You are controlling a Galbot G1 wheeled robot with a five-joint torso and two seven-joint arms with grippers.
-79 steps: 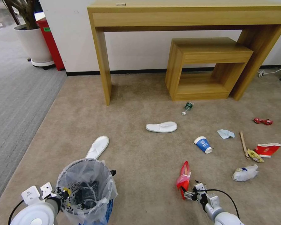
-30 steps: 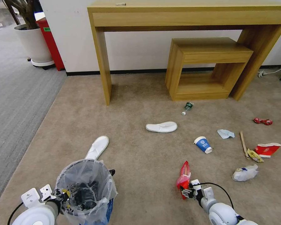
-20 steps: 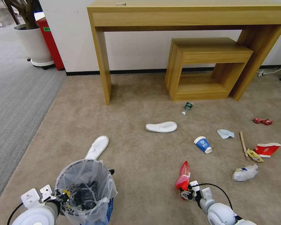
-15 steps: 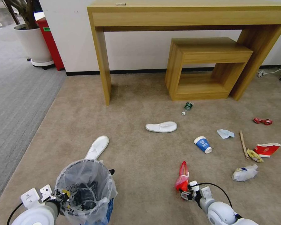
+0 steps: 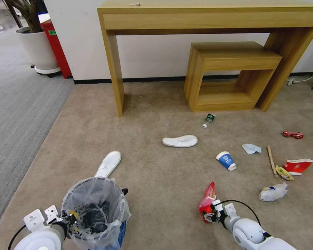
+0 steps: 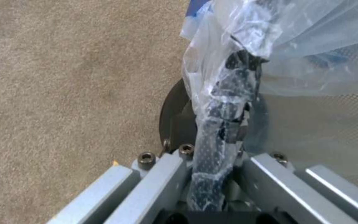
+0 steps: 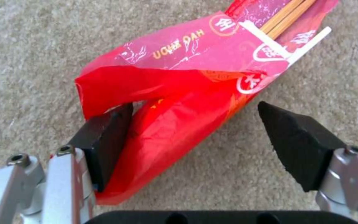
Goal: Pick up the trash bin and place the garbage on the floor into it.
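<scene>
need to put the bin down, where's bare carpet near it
Bare carpet lies between the bin and red wrapper, and from the slippers back to the desk leg. Crowded on the right around the cups and stick.

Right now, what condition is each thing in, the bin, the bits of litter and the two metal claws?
trash bin: upright, lined with a clear bag, rim gripped by the left gripper.
right gripper: open, straddling the red wrapper, one pad touching it.
red wrapper: crumpled on the carpet, chopsticks inside.
blue paper cup: tipped over.
red paper cup: lying on its side.
two white slippers: flat, apart.
small bottle: lying down.
</scene>
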